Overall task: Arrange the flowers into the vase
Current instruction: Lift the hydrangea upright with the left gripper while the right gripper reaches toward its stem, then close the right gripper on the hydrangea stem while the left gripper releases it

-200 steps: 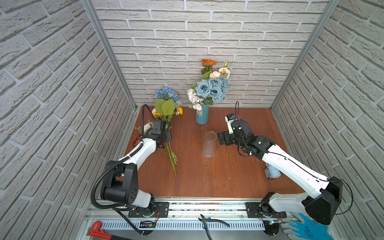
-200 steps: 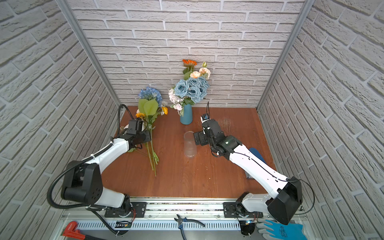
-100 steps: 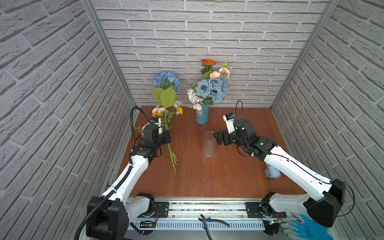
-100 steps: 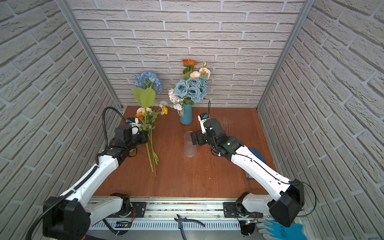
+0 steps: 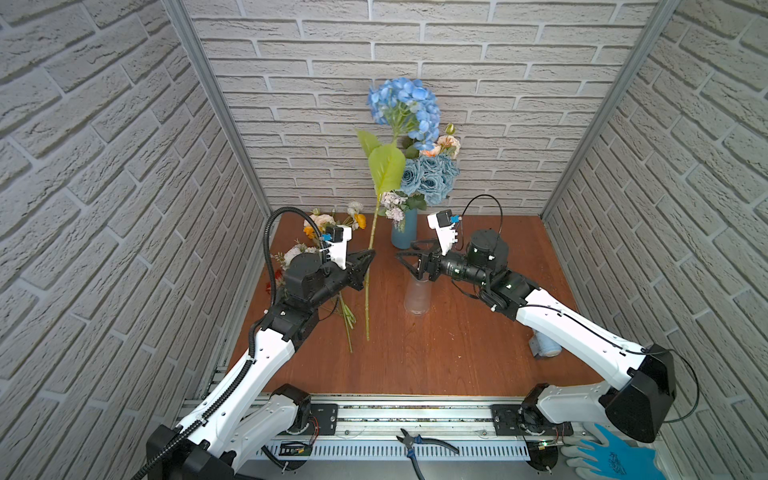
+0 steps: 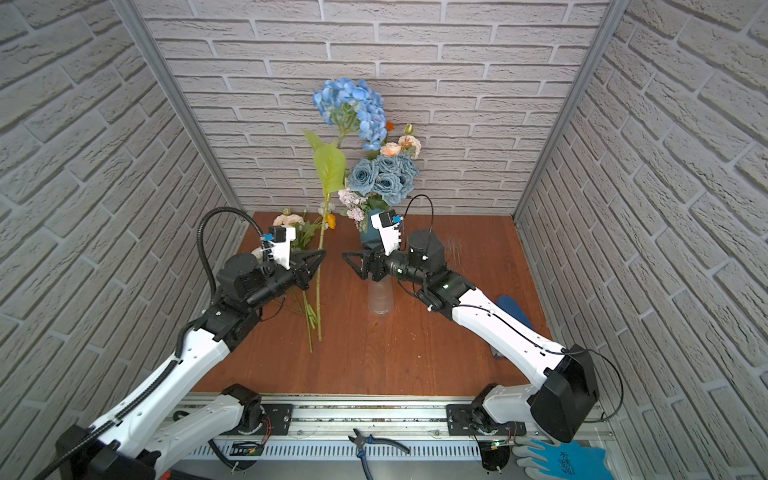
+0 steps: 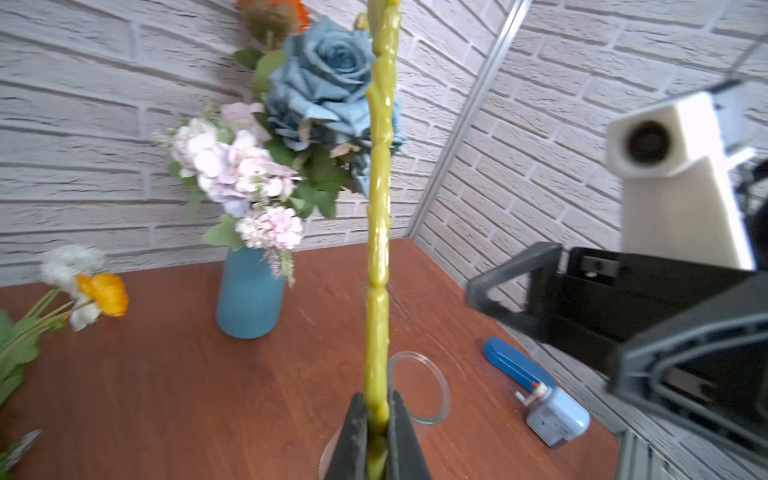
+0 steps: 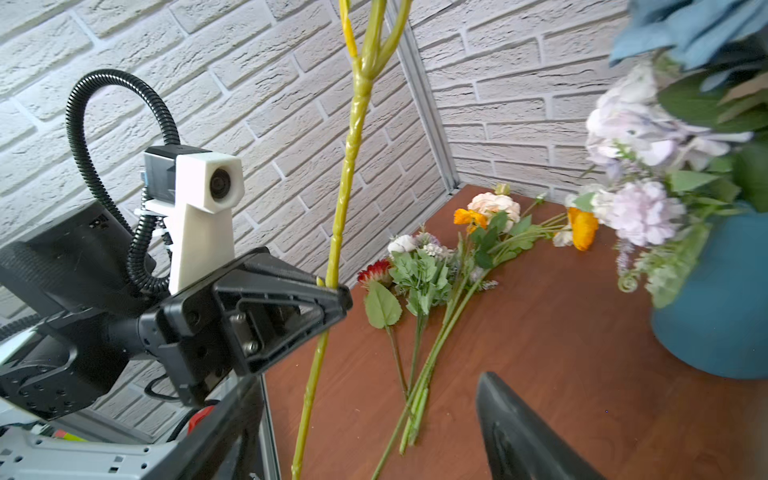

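Brown table (image 5: 457,365) — one blue vase (image 5: 403,237), one clear vase (image 5: 417,298), one hydrangea (image 5: 405,104).

1. Both top views sit high over the front rail (image 5: 415,415), looking down and toward the back wall (image 5: 415,41). They share nearly the whole scene: the table (image 5: 436,365) and both arms.
2. The left wrist view sits right behind the left gripper (image 7: 377,415), very near the hydrangea stem (image 7: 378,208), and faces the right wrist camera (image 7: 648,143).
3. The right wrist view looks back across the table at the left wrist camera (image 8: 208,183) from close by. Both wrist views share that stem.
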Robot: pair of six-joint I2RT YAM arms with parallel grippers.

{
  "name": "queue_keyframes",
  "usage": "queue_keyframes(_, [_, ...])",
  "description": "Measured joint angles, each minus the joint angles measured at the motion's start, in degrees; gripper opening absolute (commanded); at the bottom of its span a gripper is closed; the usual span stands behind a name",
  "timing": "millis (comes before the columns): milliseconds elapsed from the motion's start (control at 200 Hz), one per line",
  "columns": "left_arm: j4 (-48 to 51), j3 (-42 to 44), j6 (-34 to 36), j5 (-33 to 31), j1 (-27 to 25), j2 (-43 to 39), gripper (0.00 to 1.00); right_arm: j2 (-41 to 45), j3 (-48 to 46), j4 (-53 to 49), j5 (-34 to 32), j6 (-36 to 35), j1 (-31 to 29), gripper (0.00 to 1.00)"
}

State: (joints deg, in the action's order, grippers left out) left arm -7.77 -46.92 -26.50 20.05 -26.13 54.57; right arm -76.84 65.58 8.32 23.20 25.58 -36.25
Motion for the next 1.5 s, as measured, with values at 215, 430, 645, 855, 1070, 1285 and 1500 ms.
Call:
queue_keyframes(215, [-3.41, -0.39, 0.85, 1.25, -4.90, 3.02, 0.00, -0.52, 0.00, 4.33, 1.09, 1.36, -0.04, 0.75])
queue_keyframes(430, [-4.20, -0.87, 1.53, 1.51, -7.80, 5.42, 0.00, -0.52, 0.00, 6.93, 0.79, 2.89, -0.04, 0.56])
queue_keyframes(645, [-4.28, -1.46, 2.43, 1.84, -8.96, 5.42, 0.00, -0.63, -0.02, 8.24, -0.48, 4.11, -0.04, 0.48])
queue_keyframes(855, [-4.68, -1.57, 2.78, 1.86, -9.94, 5.40, 0.00, -1.79, -0.02, 9.51, -0.90, 5.53, -0.04, 0.07])
queue_keyframes(1070, [-4.79, -1.57, 3.39, 1.20, -9.97, 5.33, 0.00, -2.03, -0.11, 10.16, -0.92, 6.38, -0.13, 0.06])
queue_keyframes(1285, [-5.27, -1.55, 3.34, -1.49, -10.05, 5.03, 0.98, -0.52, -1.31, 8.39, -2.67, 4.72, -0.13, 0.06])
queue_keyframes(1500, [-4.31, -1.01, 2.71, -11.30, -9.70, 3.06, 0.98, 3.96, -1.25, -0.85, -9.79, -1.51, -0.13, 0.06])
